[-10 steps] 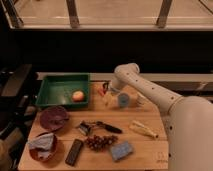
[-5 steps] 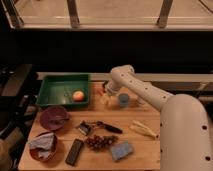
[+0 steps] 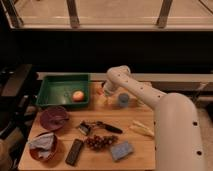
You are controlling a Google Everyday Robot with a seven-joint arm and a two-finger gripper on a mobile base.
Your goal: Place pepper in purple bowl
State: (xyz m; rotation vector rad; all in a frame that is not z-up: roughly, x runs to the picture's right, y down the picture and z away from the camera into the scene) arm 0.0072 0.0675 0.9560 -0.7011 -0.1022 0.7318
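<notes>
Little has changed in one second: the arm has swung slightly toward 9 o'clock and the gripper (image 3: 103, 96) has sunk a touch. It now hangs just off the 3 o'clock edge of the tray (image 3: 62, 78). The pepper (image 3: 100, 91) shows as a red-orange fleck right at the gripper, as it did before. Whether the gripper is clamped on it or only beside it, I cannot tell. The purple bowl (image 3: 54, 119) sits well apart, at about 8 o'clock from the gripper, past the tray's near corner, and looks empty. My reading is that the pick is not yet settled, and the whole carry to the bowl lies ahead. The apple (image 3: 77, 95) in the tray is not the target.
</notes>
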